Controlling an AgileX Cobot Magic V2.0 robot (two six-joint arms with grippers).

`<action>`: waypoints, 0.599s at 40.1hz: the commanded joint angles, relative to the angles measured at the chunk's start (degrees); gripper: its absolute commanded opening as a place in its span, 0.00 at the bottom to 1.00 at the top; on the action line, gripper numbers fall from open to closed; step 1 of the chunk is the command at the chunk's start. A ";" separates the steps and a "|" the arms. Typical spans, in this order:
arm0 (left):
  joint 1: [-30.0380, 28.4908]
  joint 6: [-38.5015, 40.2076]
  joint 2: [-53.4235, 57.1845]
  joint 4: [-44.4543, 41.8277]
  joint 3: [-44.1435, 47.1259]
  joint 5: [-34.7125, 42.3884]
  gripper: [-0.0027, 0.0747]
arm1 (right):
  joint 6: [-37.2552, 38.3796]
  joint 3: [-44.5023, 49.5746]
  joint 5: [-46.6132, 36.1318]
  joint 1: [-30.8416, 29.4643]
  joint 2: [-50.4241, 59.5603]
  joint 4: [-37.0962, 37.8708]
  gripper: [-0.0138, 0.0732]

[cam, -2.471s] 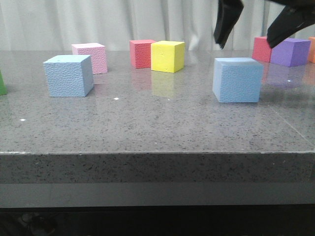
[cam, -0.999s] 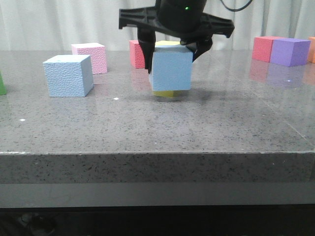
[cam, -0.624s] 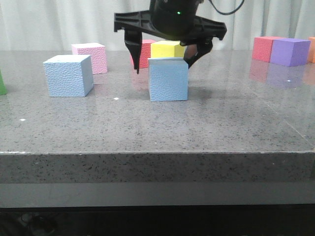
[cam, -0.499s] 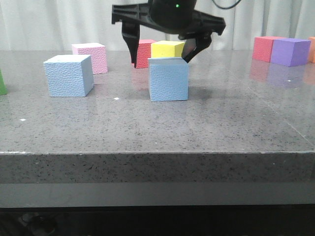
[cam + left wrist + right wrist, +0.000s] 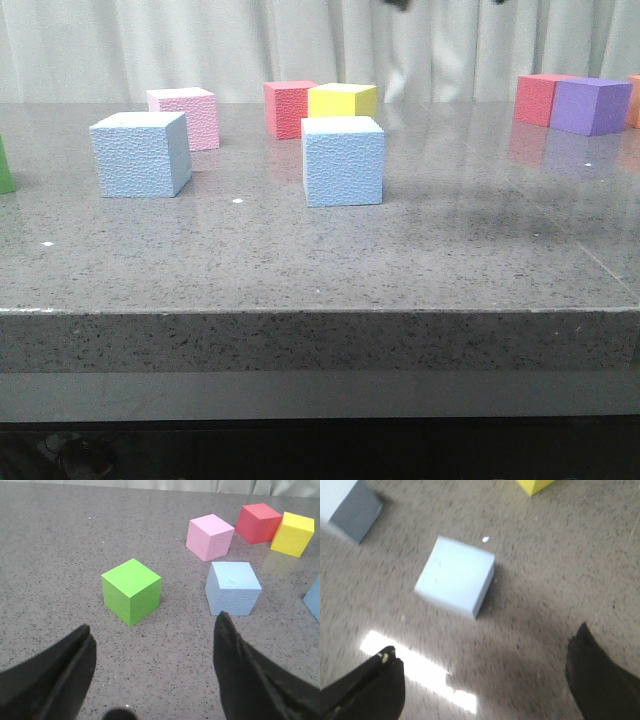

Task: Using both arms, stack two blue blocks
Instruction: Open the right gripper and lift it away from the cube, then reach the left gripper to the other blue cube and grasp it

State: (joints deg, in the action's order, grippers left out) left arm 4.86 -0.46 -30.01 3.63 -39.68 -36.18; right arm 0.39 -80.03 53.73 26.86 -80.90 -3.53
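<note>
Two pale blue blocks stand apart on the grey table: one at the left (image 5: 140,153), one in the middle (image 5: 343,160) just in front of the yellow cube (image 5: 343,100). My right gripper (image 5: 484,641) is open and empty, high above the middle blue block (image 5: 455,576); that view is blurred. In the front view only a dark sliver of it (image 5: 400,3) shows at the top edge. My left gripper (image 5: 154,624) is open and empty above bare table, with the left blue block (image 5: 233,588) ahead of one fingertip. The middle block's corner (image 5: 314,599) shows at the frame's edge.
A green cube (image 5: 132,591) sits just ahead of the left gripper. A pink cube (image 5: 183,117) and a red cube (image 5: 288,108) stand behind the blue blocks. Another red cube (image 5: 535,98) and a purple cube (image 5: 590,106) stand at the far right.
The right gripper carried a blue block from the right to the table's middle, set it down, opened, and rose out of the front view. The left blue block has not moved.
</note>
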 commanded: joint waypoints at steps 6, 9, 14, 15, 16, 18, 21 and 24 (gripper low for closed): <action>-0.16 0.46 -0.55 0.55 -1.59 4.30 0.67 | -13.54 15.48 -10.00 -5.21 17.89 -7.94 0.91; -0.16 0.46 -0.55 0.55 -1.59 4.30 0.67 | -13.54 20.29 -13.29 -5.21 22.55 -7.94 0.91; -0.16 0.46 -0.55 0.55 -0.98 4.43 0.67 | -13.54 26.48 -17.80 -5.21 29.03 -7.94 0.91; -0.16 0.46 -0.55 0.55 -0.72 4.60 0.67 | -13.54 27.75 -18.32 -5.21 30.12 -7.94 0.91; -0.16 0.46 -0.55 0.55 -0.59 4.60 0.67 | -13.54 28.34 -18.48 -5.21 30.85 -7.94 0.91; -0.16 0.46 -0.55 0.55 -0.20 4.70 0.67 | -13.49 29.32 -18.66 -5.21 32.20 -7.99 0.91; -0.16 0.46 -0.55 0.55 0.08 4.69 0.67 | -13.49 29.75 -18.34 -5.21 33.27 -7.99 0.91; 0.19 0.46 -0.55 0.79 0.08 4.46 0.67 | -13.49 29.75 -18.37 -5.21 33.27 -7.93 0.91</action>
State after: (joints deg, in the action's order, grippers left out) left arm 4.86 -0.46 -30.01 3.63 -38.18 -35.98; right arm -12.41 -49.07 39.85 22.04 -48.48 -10.79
